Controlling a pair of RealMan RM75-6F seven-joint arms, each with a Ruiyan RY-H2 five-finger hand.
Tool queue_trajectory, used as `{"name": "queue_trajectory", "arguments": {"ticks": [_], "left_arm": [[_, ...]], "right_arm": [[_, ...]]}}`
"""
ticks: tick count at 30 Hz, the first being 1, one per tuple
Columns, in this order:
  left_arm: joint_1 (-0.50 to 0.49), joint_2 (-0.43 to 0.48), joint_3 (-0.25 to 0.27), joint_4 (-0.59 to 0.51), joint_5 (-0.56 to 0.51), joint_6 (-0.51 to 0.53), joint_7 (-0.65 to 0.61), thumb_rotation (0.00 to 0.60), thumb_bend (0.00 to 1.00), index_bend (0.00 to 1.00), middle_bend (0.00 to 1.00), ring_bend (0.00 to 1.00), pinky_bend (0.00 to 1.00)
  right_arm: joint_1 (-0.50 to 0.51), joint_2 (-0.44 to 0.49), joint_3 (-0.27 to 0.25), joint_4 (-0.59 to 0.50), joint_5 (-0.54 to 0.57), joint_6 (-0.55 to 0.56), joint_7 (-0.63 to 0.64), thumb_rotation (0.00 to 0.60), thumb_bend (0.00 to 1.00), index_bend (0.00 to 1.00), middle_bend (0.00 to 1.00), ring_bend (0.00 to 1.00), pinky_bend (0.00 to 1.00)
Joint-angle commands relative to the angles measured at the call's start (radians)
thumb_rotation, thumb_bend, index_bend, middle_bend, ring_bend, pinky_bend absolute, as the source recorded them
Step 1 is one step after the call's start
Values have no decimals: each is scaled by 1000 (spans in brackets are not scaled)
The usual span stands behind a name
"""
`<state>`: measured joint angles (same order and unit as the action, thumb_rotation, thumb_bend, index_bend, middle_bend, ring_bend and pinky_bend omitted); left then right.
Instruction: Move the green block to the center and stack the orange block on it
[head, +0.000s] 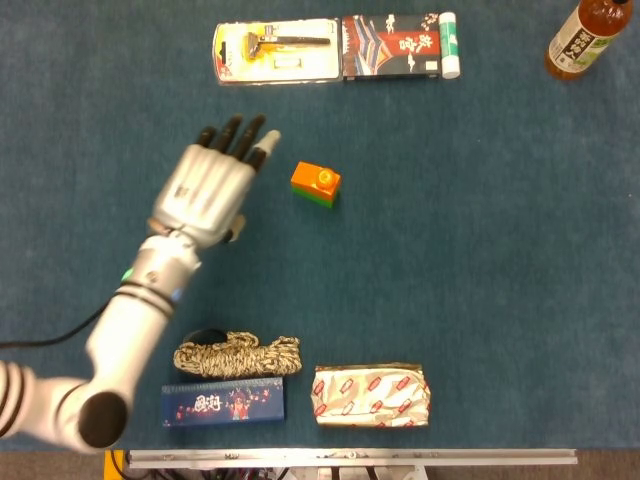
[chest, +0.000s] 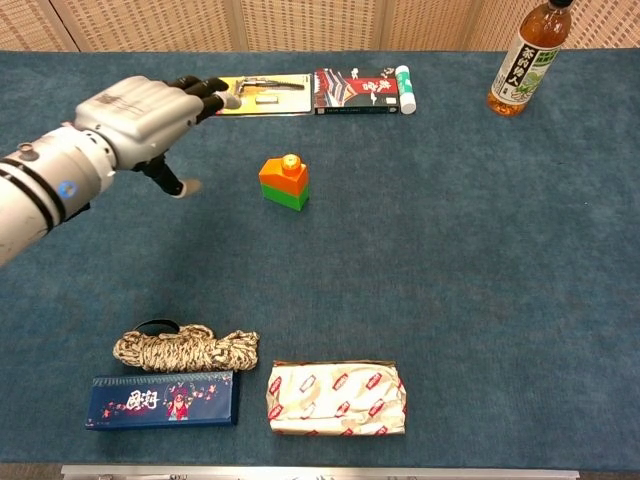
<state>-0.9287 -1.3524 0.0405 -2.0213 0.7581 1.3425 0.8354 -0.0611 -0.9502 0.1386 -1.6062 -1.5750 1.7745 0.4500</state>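
An orange block (head: 317, 179) sits squarely on top of a green block (head: 326, 198) a little above and left of the middle of the head view, the pair standing as a small upright tower on the blue bench (head: 480, 250). The chest view shows the same stack (chest: 284, 182) with the orange piece, a round stud on its top, resting flush on the green one (chest: 288, 199) beneath it. Nothing touches the tower.

The left hand (head: 208, 188) hovers to the left of the stack, clear of it, fingers spread apart and holding nothing; in the chest view it (chest: 140, 112) hangs at upper left, its thumb pointing down toward the cloth. The right hand appears in neither view.

Judging from how the blocks lie, both parts of the job look finished: the green block stands near the middle of the bench and the orange one is set on it. What seems left is only for the arm to pull away without brushing the tower.

Around the edges lie a razor pack (head: 275, 51) and a dark printed box (head: 392, 46) at the top of the head view, a tea bottle (head: 584, 38) at upper right, and along the bottom a coil of rope (head: 238, 355), a blue box (head: 223, 403) and a foil-wrapped packet (head: 372, 395).
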Motion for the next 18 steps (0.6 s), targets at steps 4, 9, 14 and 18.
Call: {"name": "queue_trajectory", "arguments": {"ticks": [4, 9, 14, 18], "left_arm": [[198, 98, 166, -19, 314, 203, -41, 600, 262, 49, 0, 0, 160], [320, 118, 229, 46, 494, 300, -108, 600, 262, 84, 0, 0, 160], [424, 113, 263, 134, 638, 369, -148, 600, 262, 125, 0, 0, 160], [499, 96, 264, 201, 692, 407, -165, 600, 262, 132, 0, 0, 160]], "right_arm": [[15, -5, -4, -10, 3, -30, -37, 600, 283, 307, 203, 2, 22], [28, -11, -9, -19, 5, -59, -79, 600, 283, 307, 203, 2, 22], [44, -16, -16, -27, 6, -95, -122, 600, 282, 307, 203, 2, 22], [57, -20, -19, -34, 12, -123, -150, 600, 283, 307, 203, 2, 22]]}}
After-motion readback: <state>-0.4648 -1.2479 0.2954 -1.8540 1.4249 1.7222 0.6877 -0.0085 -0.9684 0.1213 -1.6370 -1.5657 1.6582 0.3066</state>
